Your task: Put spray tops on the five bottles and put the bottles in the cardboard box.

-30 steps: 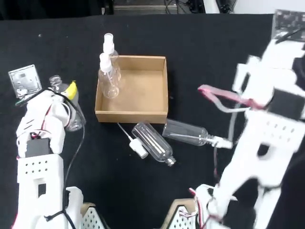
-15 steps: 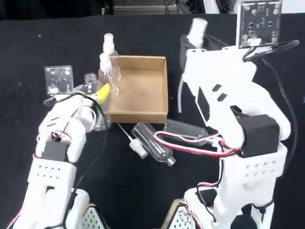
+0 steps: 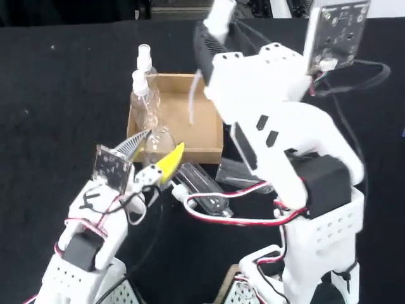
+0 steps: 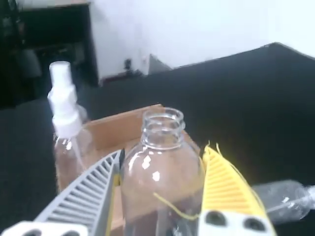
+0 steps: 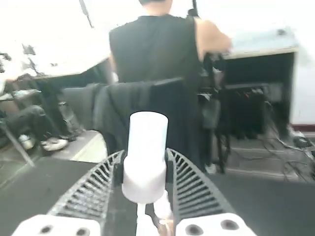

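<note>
The uncapped bottle (image 4: 158, 172) is held upright in the left gripper (image 4: 163, 152), gripped at the shoulder on either side by a grey ribbed finger (image 4: 93, 184) and a yellow ribbed finger (image 4: 221, 187). Its threaded neck stands open and clear of the fingertips. The bottle is of clear, smooth plastic with a rounded shoulder. In the high view it is seen at the front left corner of the cardboard box (image 3: 197, 154).

A white spray top (image 5: 144, 142), cylindrical and matt, is clamped between the ribbed fingers of the right gripper (image 5: 144, 162). In the high view it is held high above the box, with its thin dip tube (image 3: 192, 104) hanging down over the box interior.

Two capped bottles (image 3: 143, 104) are noted upright at the box's left wall. The box is shallow, of plain brown card. Two further clear bottles (image 3: 201, 189) lie on their sides on the black table (image 3: 63, 76) just in front of the box, partly hidden by the right arm.
</note>
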Robot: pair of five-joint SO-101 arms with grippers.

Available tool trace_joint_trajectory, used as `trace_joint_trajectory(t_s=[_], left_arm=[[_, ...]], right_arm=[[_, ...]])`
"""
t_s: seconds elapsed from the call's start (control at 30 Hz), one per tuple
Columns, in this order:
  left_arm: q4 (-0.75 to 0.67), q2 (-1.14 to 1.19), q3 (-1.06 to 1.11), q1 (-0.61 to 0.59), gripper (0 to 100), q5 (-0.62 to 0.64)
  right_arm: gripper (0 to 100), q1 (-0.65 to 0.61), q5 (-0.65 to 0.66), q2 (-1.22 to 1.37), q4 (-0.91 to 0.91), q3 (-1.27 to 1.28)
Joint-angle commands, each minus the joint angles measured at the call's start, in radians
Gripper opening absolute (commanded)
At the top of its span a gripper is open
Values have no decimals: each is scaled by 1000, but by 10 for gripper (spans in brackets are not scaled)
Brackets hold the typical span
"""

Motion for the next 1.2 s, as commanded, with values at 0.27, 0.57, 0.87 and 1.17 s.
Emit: trace_joint_trajectory(t_s=[0.27,0.57,0.87,1.17], left_arm=[[-28,-187,94,41,156,-11],[-28,-187,97,36,156,-11],[-28,-187,97,36,156,-11],[-28,-187,94,36,156,-11]], right_arm=[[11,-78,-6,-35,-109,102],[11,-114,-5,-35,-132,203],[11,-114,2,-151,-239,251],[11,-112,3,-229,-256,351]])
